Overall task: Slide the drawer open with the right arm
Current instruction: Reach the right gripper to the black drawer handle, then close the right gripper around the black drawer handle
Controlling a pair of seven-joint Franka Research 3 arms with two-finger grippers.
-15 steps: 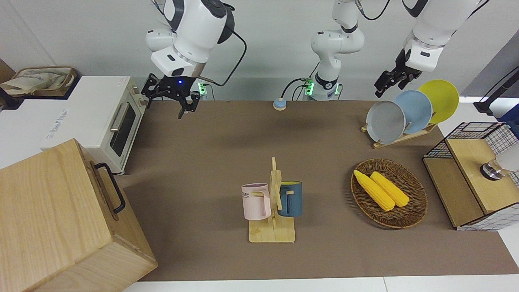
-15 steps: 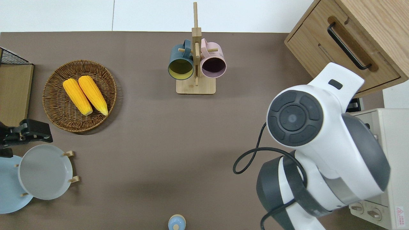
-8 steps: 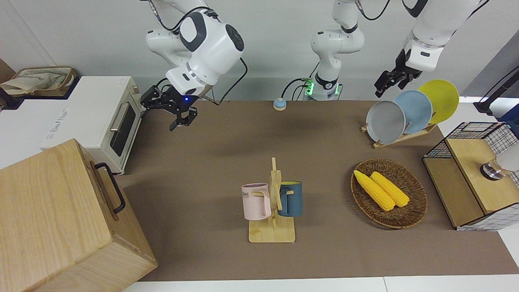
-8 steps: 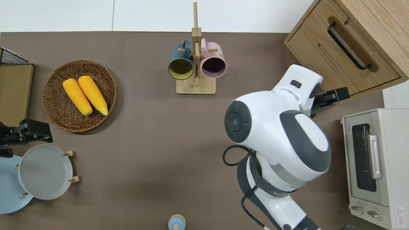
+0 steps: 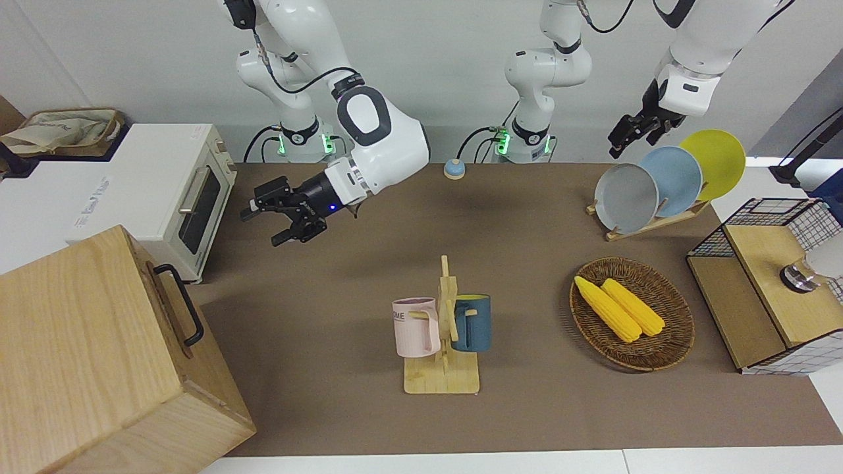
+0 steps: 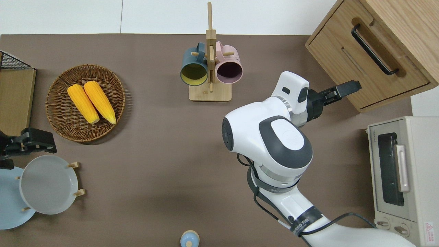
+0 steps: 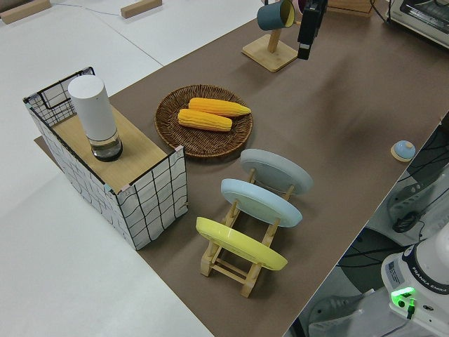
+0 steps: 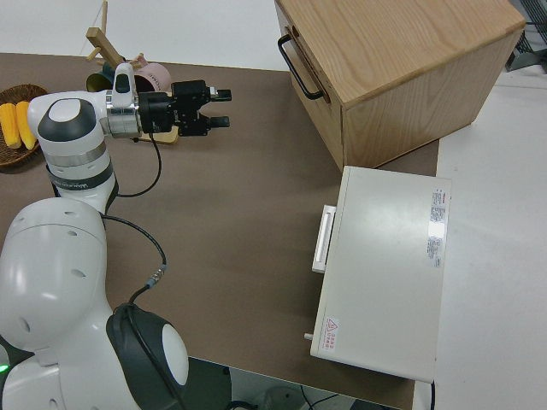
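Note:
The drawer (image 6: 363, 67) sits shut in the big light-wood cabinet (image 5: 85, 355) at the right arm's end of the table. Its black bar handle (image 6: 372, 49) also shows in the front view (image 5: 179, 303) and the right side view (image 8: 295, 64). My right gripper (image 6: 349, 87) is open with nothing between its fingers. It lies level, pointing at the cabinet (image 8: 393, 60), over the brown mat just short of the cabinet's lower front. The right gripper (image 5: 262, 227) (image 8: 220, 108) is well apart from the handle. The left arm is parked, its gripper (image 5: 625, 135) up in the air.
A white toaster oven (image 6: 401, 175) stands beside the cabinet, nearer to the robots. A mug rack (image 6: 210, 68) with a blue and a pink mug is mid-table. A basket of corn (image 6: 85, 103), a plate rack (image 5: 658, 184) and a wire-mesh cabinet (image 5: 764, 283) stand toward the left arm's end.
The right arm has come down a little and moved a short way over the mat. Its gripper has turned from pointing down to lying level toward the cabinet.

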